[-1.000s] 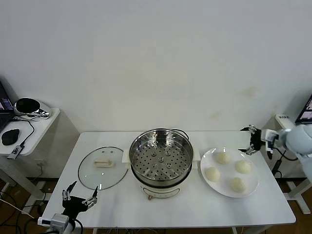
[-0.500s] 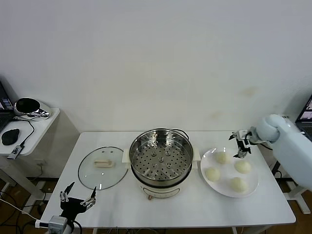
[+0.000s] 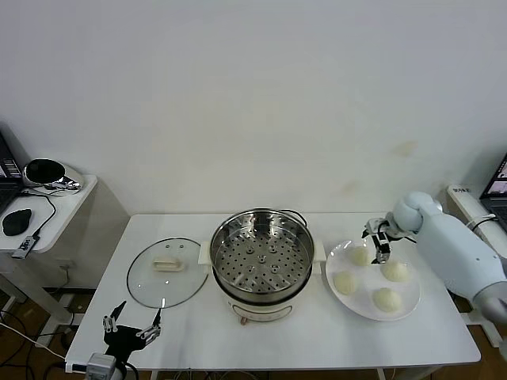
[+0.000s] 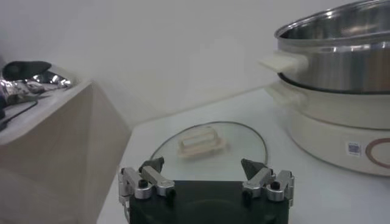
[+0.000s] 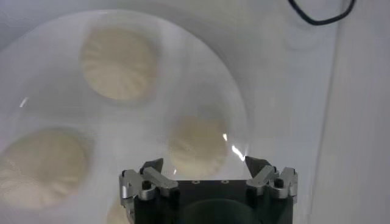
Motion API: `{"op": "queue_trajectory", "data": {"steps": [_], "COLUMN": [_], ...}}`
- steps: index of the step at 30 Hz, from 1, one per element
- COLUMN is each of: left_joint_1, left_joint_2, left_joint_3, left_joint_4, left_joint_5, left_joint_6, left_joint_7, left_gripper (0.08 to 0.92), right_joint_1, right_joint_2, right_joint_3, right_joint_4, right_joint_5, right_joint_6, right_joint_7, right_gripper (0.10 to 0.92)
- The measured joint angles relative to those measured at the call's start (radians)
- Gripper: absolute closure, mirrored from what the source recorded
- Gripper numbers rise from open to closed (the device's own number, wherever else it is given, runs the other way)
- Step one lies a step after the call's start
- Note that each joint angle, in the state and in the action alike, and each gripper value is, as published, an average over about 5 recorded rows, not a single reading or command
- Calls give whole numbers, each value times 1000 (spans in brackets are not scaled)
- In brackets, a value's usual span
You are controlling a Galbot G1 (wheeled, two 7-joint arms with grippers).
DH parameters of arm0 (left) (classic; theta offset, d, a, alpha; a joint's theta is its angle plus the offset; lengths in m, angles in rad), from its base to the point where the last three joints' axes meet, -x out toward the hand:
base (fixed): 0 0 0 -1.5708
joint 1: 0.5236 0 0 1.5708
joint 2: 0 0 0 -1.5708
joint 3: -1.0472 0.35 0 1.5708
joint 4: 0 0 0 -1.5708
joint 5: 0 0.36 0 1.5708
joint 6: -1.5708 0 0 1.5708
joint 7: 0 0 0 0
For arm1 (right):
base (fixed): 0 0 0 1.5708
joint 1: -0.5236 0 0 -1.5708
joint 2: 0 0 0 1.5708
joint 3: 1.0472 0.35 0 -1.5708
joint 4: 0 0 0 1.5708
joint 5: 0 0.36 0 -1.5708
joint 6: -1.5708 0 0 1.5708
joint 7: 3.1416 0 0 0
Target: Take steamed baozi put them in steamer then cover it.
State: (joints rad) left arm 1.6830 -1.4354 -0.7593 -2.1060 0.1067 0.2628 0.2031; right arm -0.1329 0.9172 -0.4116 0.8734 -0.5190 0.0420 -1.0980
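The right wrist view cuts off one baozi (image 5: 117, 213) (behind the gripper body).

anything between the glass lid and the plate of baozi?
Head view: the steamer sits between the cover and the plate; nothing else.

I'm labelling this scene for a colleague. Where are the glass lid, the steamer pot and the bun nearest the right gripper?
Glass lid (image 3: 167, 271), head view, on its glass beside the handle.
Steamer pot (image 3: 261, 261), head view, on its perforated tray.
Bun nearest the right gripper (image 5: 198, 146), right wrist view, on its top.
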Motion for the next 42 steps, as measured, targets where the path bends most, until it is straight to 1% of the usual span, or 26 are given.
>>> {"op": "queue_trajectory", "data": {"steps": [17, 20, 25, 29, 32, 36, 42], "left_joint_1": [7, 8, 7, 5, 5, 5, -2], "left_joint_2": [1, 4, 4, 2, 2, 2, -1], "left_joint_3": [1, 0, 2, 6, 9, 12, 17], "left_joint_4": [6, 9, 11, 13, 14, 15, 16], "left_joint_5": [5, 5, 7, 11, 13, 16, 17], "left_joint_6": [0, 0, 0, 0, 0, 0, 1], "left_joint_7": [-3, -4, -4, -3, -3, -3, -8], "left_gripper": [177, 177, 177, 177, 177, 177, 177], "right_joint_1": [-9, -10, -11, -10, -2, 20, 98], "right_joint_2": [53, 53, 52, 51, 44, 23, -28], "right_joint_3": [26, 28, 36, 42, 42, 28, -38], "right_joint_4": [-75, -81, -87, -87, -80, -54, 27], "right_joint_5": [-34, -36, -36, -32, -23, 7, 102], "right_joint_6": [3, 3, 2, -3, -9, -21, -50], "right_joint_7": [26, 26, 27, 27, 24, 15, -10], "right_gripper": [205, 250, 379, 441, 464, 465, 465]}}
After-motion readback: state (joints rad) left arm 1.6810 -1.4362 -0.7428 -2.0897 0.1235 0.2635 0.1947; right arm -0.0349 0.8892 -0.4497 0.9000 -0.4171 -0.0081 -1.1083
